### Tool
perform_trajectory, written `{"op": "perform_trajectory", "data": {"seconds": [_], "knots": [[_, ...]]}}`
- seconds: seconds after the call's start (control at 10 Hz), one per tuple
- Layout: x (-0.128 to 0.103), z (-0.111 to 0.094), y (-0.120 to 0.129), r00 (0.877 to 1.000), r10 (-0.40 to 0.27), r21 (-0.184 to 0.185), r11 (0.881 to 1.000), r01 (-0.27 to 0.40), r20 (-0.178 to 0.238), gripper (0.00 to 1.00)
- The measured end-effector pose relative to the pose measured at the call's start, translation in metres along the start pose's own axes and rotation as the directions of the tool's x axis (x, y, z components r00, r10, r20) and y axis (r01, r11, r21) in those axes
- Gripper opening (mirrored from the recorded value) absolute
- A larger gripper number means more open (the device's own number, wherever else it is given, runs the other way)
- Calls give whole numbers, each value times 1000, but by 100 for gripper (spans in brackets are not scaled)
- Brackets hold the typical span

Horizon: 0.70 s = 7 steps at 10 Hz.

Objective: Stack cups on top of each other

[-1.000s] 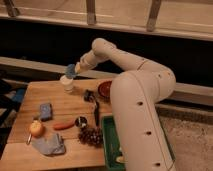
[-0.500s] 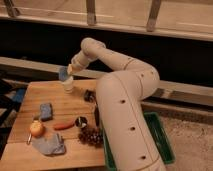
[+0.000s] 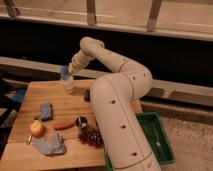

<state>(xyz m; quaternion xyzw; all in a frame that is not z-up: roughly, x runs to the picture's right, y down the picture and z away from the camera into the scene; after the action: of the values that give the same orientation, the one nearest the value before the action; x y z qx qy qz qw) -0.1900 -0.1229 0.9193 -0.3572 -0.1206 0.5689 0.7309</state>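
Single-arm scene at the far left part of a wooden tabletop (image 3: 70, 107). Gripper (image 3: 69, 70) reaching down and leftward from the white arm (image 3: 117, 75), ending at the grey-blue cup (image 3: 64, 73). Grey-blue cup directly above the white cup (image 3: 68, 84), apparently upright, long axes of both roughly vertical and in line; whether nested, touching or just apart not discernible. White cup standing on the tabletop near its far edge. Jaws at the grey-blue cup and seemingly holding it, but opening and contact not resolvable: cannot tell. Judged decisive relation: vertical alignment of upper cup over lower, with any remaining travel straight down. Elsewhere on the tabletop, well apart toward the near side: blue sponge (image 3: 46, 111), apple (image 3: 36, 129), carrot (image 3: 64, 126), small dark metallic cup (image 3: 81, 121), grapes (image 3: 91, 136), grey cloth (image 3: 49, 145). Green bin (image 3: 160, 137) off the right edge. No legible brands, labels or writing anywhere.
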Motion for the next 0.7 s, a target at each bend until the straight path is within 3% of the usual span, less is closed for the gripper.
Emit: {"op": "perform_trajectory", "data": {"seconds": [0.7], "knots": [[12,8,-7,999,23,13,1000,-22,-26,75]]}}
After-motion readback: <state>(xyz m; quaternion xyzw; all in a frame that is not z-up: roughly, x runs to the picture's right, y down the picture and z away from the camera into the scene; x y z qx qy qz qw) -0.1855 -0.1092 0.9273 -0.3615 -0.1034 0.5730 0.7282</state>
